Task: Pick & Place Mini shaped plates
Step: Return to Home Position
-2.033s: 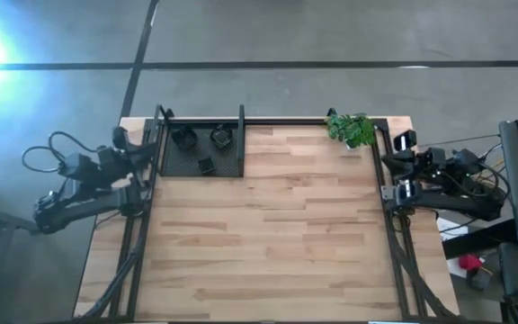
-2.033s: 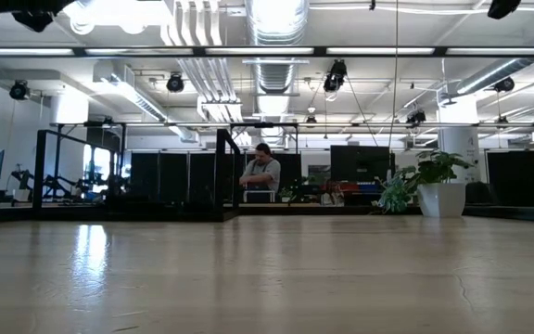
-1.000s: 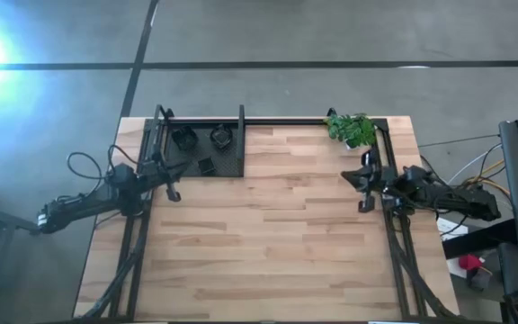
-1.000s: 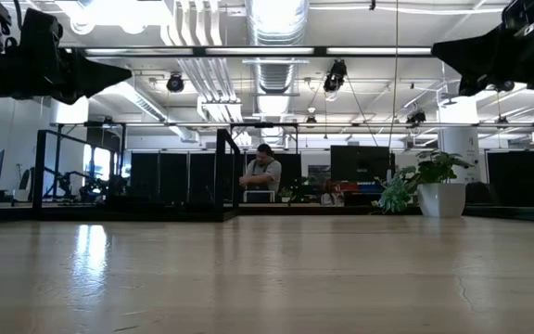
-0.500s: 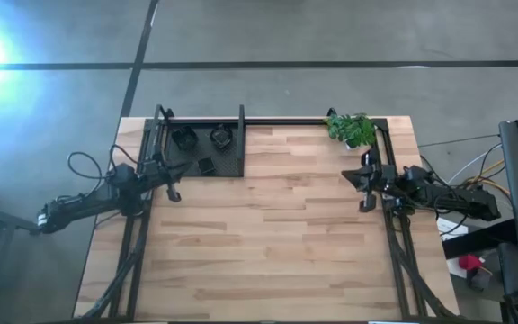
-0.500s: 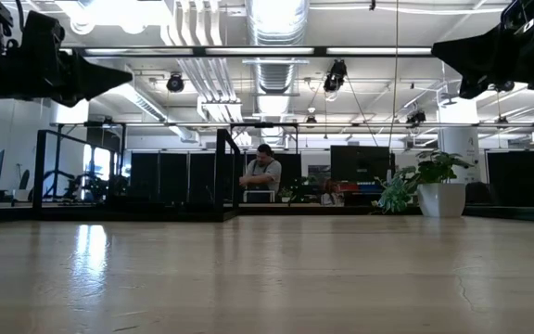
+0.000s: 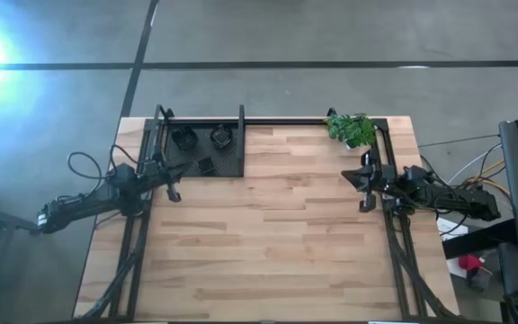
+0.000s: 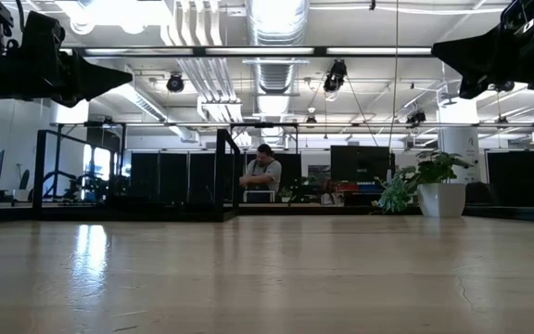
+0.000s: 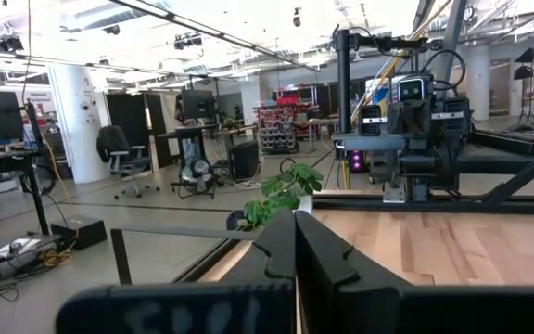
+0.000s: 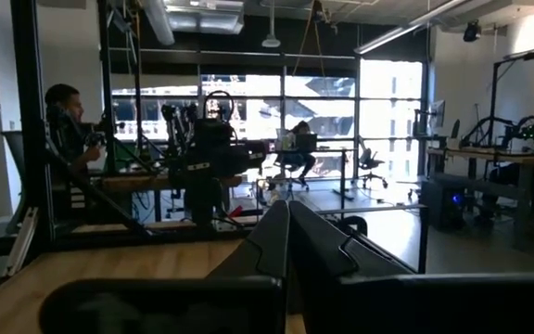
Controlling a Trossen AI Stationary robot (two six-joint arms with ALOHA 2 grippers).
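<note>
The mini shaped plates [image 7: 221, 137] are on the black shelf [image 7: 229, 158], which stands at the far left corner of the desk [image 7: 277, 243]. From above they show as three small dark groups: two side by side at the back of the shelf and one nearer to its front edge. They are too small to tell their shapes, or how many lie in each group.

The left gripper [image 7: 169, 186] hangs over the desk just beside the front left corner of the shelf, and it touches no plate. In the left wrist view its two fingers [image 9: 276, 250] are pressed together along their whole length, with nothing between them, so this gripper is closed and empty.

The right gripper [image 7: 356, 177] is well apart from the shelf, over the opposite side of the desk, and it points back across the desk toward the shelf's side. In the right wrist view its fingers [image 10: 272, 243] also lie flat against each other and hold nothing.

In the low view both arms show only as dark shapes high above the desk surface, the left one [image 8: 54, 70] and the right one [image 8: 499, 51].

A small green plant [image 7: 351, 129] stands at the same far edge of the desk as the shelf, well apart from it. In the room beyond the shelf a person [image 8: 264, 173] stands.
</note>
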